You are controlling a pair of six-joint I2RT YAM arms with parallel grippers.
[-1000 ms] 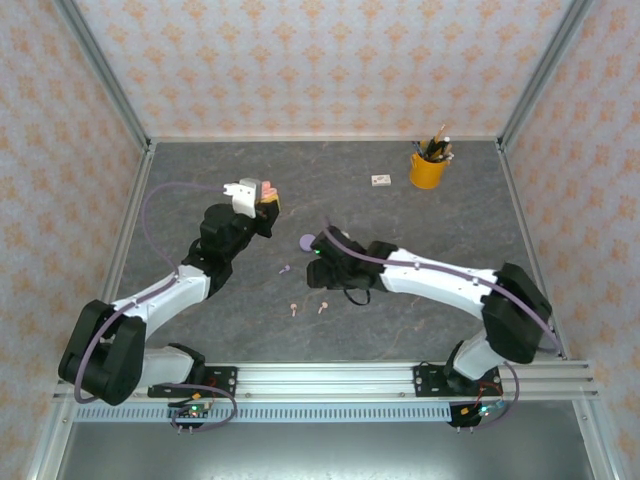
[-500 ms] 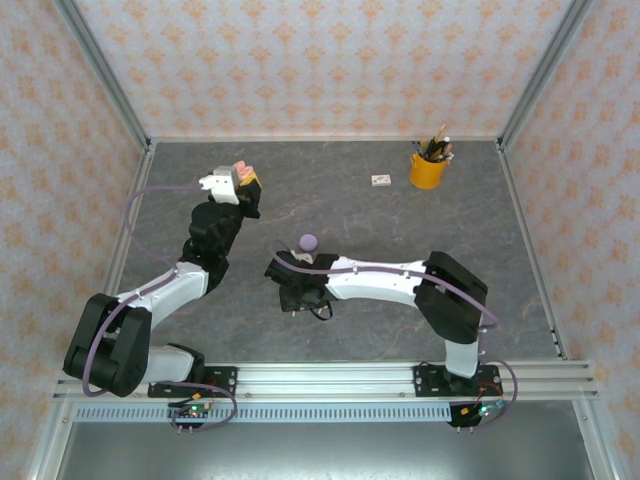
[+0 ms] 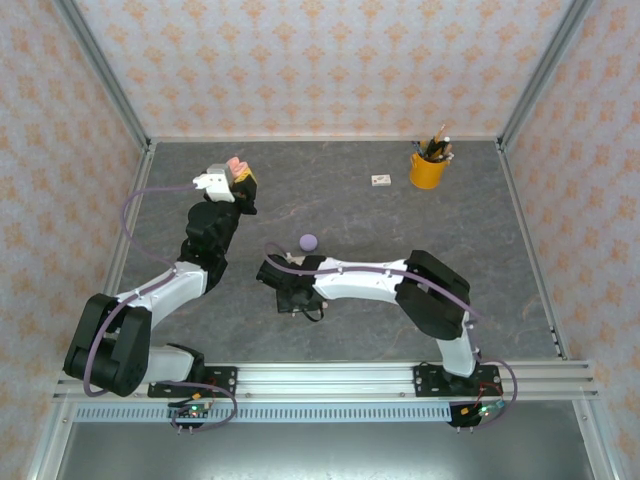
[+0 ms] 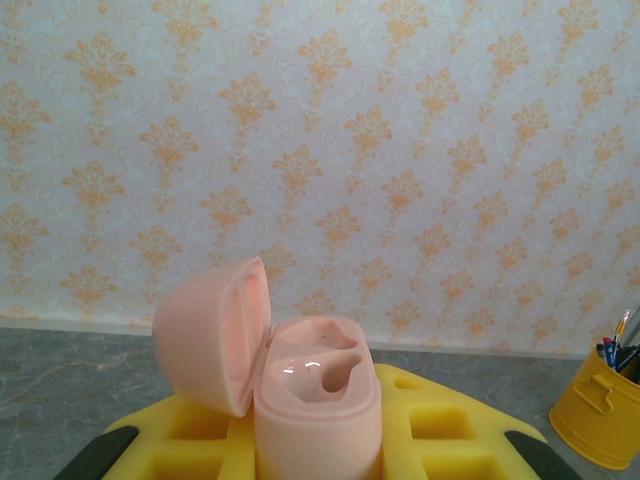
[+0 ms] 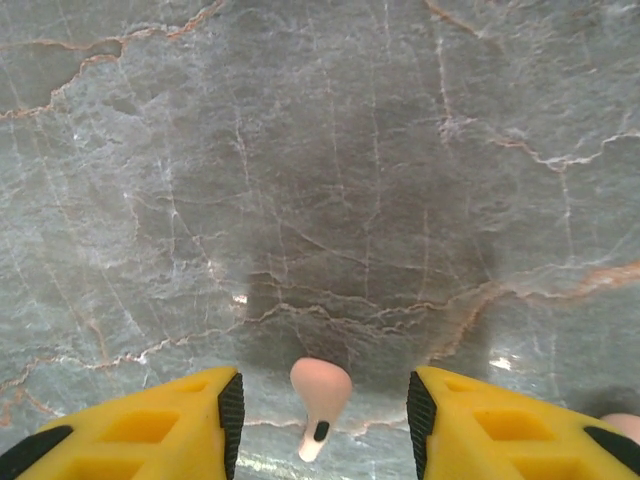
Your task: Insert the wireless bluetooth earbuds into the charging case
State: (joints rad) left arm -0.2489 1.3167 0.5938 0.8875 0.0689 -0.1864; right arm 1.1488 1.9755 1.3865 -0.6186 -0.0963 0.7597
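Observation:
My left gripper (image 4: 318,445) is shut on an open pale pink charging case (image 4: 318,395), held upright with its lid (image 4: 210,335) swung to the left and both sockets empty. From above, that gripper (image 3: 236,178) is raised at the back left of the table. My right gripper (image 3: 291,300) is low over the table, near the middle. Its yellow fingers (image 5: 190,420) stand open on either side of a pale pink earbud (image 5: 320,388) lying on the table, touching neither pad. A second pink earbud (image 5: 625,428) peeks in at the right finger's outer side.
A round lilac case (image 3: 308,241) lies closed just behind the right arm. At the back right stand a yellow pencil cup (image 3: 427,170) and a small white block (image 3: 380,180). Patterned walls enclose the grey marble table (image 3: 500,260).
The right arm has swung left and toward the near edge, coming down over the pink earbuds, with its jaws narrowing a little. The left gripper has carried the pink case slightly left and back.

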